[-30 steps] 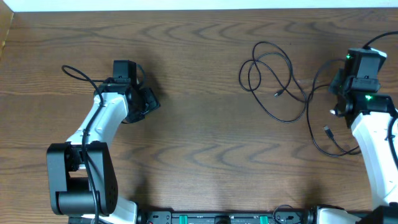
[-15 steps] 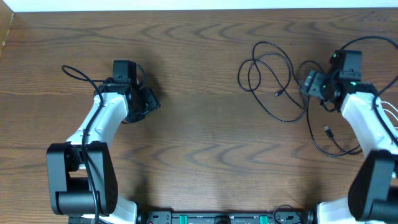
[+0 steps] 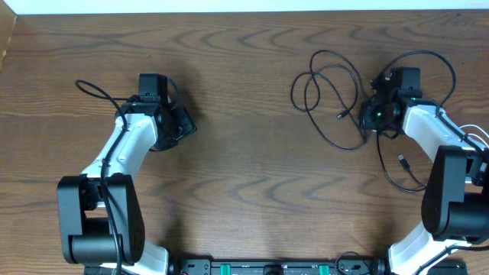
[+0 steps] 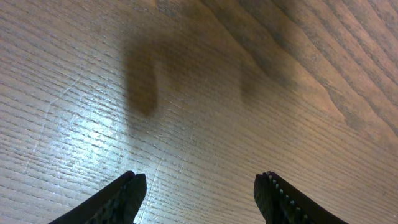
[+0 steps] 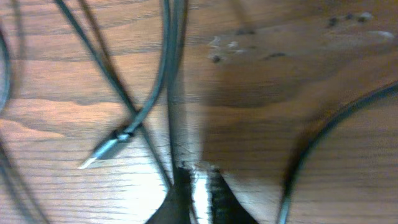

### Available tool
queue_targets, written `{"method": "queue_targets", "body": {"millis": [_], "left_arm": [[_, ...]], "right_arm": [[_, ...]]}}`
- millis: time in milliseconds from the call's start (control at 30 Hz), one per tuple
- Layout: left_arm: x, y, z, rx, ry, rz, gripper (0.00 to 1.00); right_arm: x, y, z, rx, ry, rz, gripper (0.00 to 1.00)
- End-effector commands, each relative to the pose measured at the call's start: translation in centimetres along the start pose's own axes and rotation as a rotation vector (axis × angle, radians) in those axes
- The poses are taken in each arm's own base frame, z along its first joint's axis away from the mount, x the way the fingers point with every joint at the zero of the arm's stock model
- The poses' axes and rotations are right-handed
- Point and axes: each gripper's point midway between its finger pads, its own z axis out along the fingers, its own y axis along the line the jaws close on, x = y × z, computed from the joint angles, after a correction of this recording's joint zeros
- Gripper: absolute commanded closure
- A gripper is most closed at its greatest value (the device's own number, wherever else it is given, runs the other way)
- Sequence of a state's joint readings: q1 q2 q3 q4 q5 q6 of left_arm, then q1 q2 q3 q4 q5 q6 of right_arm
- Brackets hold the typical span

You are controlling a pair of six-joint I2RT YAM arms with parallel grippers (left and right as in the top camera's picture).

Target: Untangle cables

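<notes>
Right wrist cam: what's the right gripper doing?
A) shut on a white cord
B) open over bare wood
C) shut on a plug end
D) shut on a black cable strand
D: in the right wrist view the right gripper has its fingertips together, with a black cable strand running up from between them; the plug end lies free on the wood to the left.

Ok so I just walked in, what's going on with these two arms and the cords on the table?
One of the two robot arms, the right one, is working on untangling thin cords. The right gripper is down at the loose tangle of black cables on the right side. It is shut on one black strand that runs straight into its fingertips. A small plug end lies on the wood just beside it. The left gripper hangs open over the table on the left side, holding nothing.
</notes>
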State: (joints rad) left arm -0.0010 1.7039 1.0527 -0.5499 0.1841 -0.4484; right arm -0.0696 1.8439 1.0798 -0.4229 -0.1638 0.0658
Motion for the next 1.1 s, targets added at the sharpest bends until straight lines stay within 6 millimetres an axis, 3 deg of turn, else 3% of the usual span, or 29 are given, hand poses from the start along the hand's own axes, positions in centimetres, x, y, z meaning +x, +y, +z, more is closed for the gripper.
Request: {"method": "queue_targets", "body": {"millis": [0,167,233,333,400,467,500,533,600,633,867,1067], "left_arm": [[0.3,0.4,0.3,-0.014,0.007,-0.003,0.38],[0.3,0.4,0.3,-0.014,0.007,-0.004,0.38],[0.3,0.4,0.3,-0.014,0.007,-0.004,0.38],[0.3,0.4,0.3,-0.014,0.007,-0.008,0.38],[0.3,0.4,0.3,-0.014,0.007,-0.02,0.38],[0.3,0.4,0.3,-0.014,0.007,-0.022,0.38],[0.3,0.4,0.3,-0.014,0.007,-0.022,0.38],[0.3,0.4,0.3,-0.015,0.007,-0.022,0.38],[0.3,0.4,0.3,-0.015,0.007,-0.022,0.38],[0.3,0.4,0.3,-0.015,0.007,-0.022,0.38],[0.3,0.4,0.3,-0.015,0.007,-0.022,0.38],[0.3,0.4,0.3,-0.015,0.007,-0.022,0.38]], "right_arm": [[-2.7,-2.1,-3.1,0.151,-0.106,-0.025,0.99],[-5.3,-7.2,-10.4,0.516,-0.277,0.031,0.99],[-5.7,-9.2,-14.5,0.668,-0.367,0.128,0.99],[-5.8,-10.0,-18.3,0.745,-0.465,0.222,0.99],[-6.0,-9.9,-19.4,0.742,-0.496,0.23,0.99],[-6.2,-9.8,-20.0,0.739,-0.514,0.236,0.98],[-6.2,-9.8,-20.0,0.739,-0.514,0.235,0.91],[-6.1,-9.9,-20.0,0.74,-0.509,0.236,0.59],[-5.9,-10.0,-19.6,0.744,-0.493,0.232,0.05],[-5.8,-10.1,-19.5,0.746,-0.485,0.231,0.01],[-5.4,-10.2,-18.7,0.747,-0.454,0.223,0.01],[-5.6,-9.1,-17.7,0.663,-0.442,0.209,0.01]]}}
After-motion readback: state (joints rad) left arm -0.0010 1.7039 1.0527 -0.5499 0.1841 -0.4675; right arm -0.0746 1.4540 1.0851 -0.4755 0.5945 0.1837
